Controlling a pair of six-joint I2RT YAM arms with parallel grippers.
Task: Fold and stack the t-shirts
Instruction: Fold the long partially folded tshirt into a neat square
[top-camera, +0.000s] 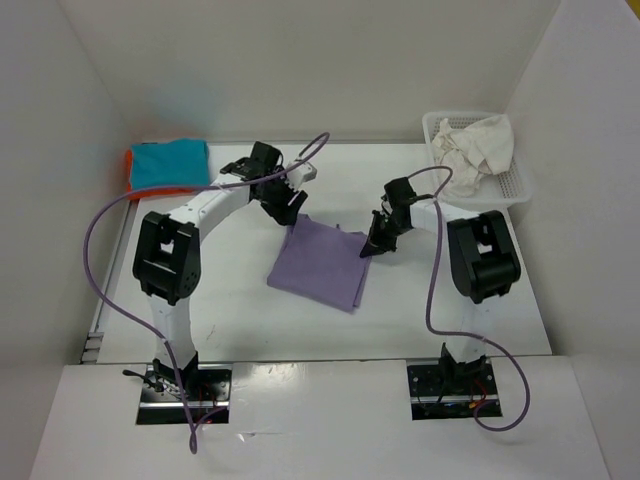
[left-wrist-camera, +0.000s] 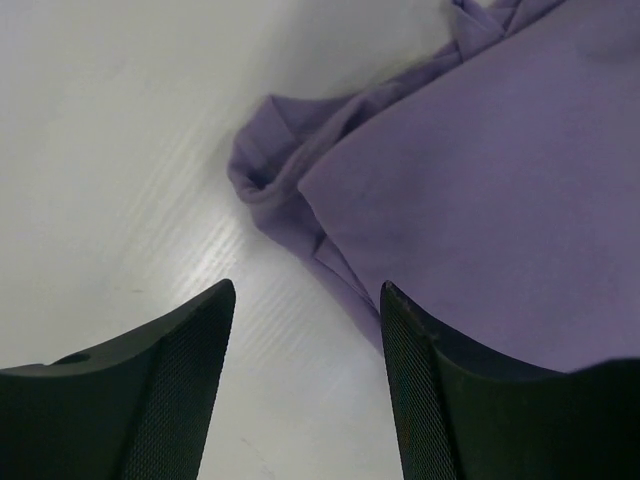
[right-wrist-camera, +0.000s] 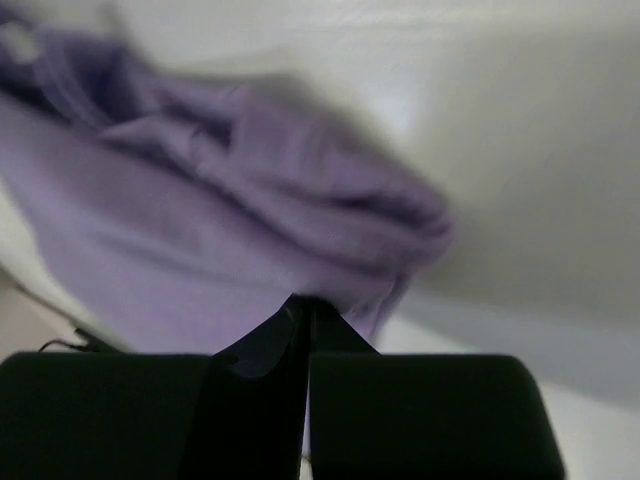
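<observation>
Maybe the closed right end effector (top-camera: 372, 250) barely pinches the purple t-shirt (top-camera: 318, 265), left end effector (left-wrist-camera: 305, 295) open: cloth could slip.

Shirt on the table between the two grippers.
The shirt (top-camera: 318, 265) lies flat on the table (top-camera: 230, 320), its far left corner just ahead of the left gripper (top-camera: 290, 215) and its right edge at the tips of the right gripper (top-camera: 369, 250). Well left of the left gripper, a stack (top-camera: 168, 165) sits in the far corner. Beyond the right gripper, to its right, a basket (top-camera: 521, 188) holds a crumpled shirt (top-camera: 480, 145).
</observation>
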